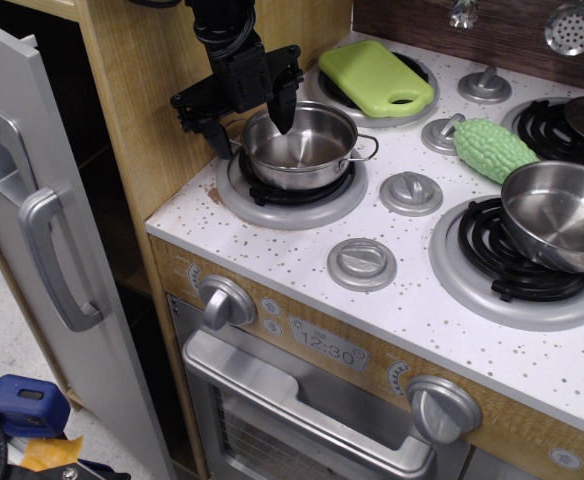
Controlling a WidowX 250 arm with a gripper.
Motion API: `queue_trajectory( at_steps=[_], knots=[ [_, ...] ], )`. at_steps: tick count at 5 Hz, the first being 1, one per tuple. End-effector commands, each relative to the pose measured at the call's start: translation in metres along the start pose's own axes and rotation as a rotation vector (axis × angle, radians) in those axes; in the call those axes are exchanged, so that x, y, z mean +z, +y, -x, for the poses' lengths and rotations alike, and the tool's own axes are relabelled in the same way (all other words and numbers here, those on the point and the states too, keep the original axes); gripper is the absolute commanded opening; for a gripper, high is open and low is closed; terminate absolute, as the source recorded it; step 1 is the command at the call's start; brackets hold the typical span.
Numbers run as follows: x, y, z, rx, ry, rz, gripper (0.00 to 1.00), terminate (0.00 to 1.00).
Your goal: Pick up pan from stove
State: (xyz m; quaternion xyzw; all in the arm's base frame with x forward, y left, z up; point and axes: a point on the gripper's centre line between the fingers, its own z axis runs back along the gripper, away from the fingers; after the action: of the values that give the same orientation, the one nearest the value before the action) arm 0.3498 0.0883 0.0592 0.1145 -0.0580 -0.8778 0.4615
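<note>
My end effector (250, 118) is open, and its two fingers stand on both sides of the far-left rim of the pan (300, 146); one finger is inside the bowl, the other outside. I judge the approach is done, but the grasp and the lift are not yet made, because the pan sits flat on the burner (290, 192). The pan is directly below me and a little to the right. Farther right on the surface (392, 290) lie a green vegetable (492, 148) and a second pan (562, 214)
</note>
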Motion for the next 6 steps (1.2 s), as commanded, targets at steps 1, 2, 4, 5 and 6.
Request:
queue_trajectory(
  at_steps=[1, 2, 4, 5, 6],
  knots=[
    [0.000, 0.000, 0.000, 0.000, 0.000, 0.000, 1.00, 0.00],
    [-0.007, 0.000, 0.004, -0.018, -0.007, -0.008, 1.00, 0.00],
    [-0.020, -0.002, 0.010, -0.030, -0.003, -0.023, 0.00, 0.00],
    [-0.025, -0.002, 0.012, -0.031, -0.020, -0.031, 0.00, 0.00],
    [-0.025, -0.002, 0.012, -0.024, -0.021, -0.032, 0.00, 0.00]
  ],
)
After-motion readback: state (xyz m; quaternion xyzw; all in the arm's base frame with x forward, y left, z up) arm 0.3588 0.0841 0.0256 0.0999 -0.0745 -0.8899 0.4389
